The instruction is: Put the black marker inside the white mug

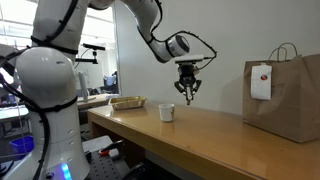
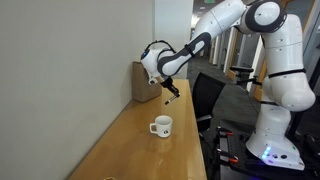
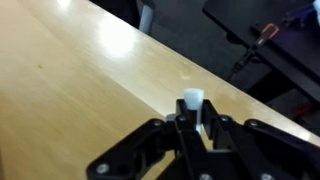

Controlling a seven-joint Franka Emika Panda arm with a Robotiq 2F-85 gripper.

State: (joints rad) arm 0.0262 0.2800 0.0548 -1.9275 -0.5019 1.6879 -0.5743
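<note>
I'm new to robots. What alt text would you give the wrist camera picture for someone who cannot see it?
The robot's dark fingers, seen from the wrist, pinch a black marker whose pale end sticks out past them, over a light wooden table. Beyond the table's edge the background is dark and blurred.

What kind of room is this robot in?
Probably a lab or workshop: a big robot arm stands beside a long wooden table, with cluttered desks behind it.

No text is legible; the white tag (image 1: 261, 80) on the brown paper bag (image 1: 292, 105) is too small to read.
</note>
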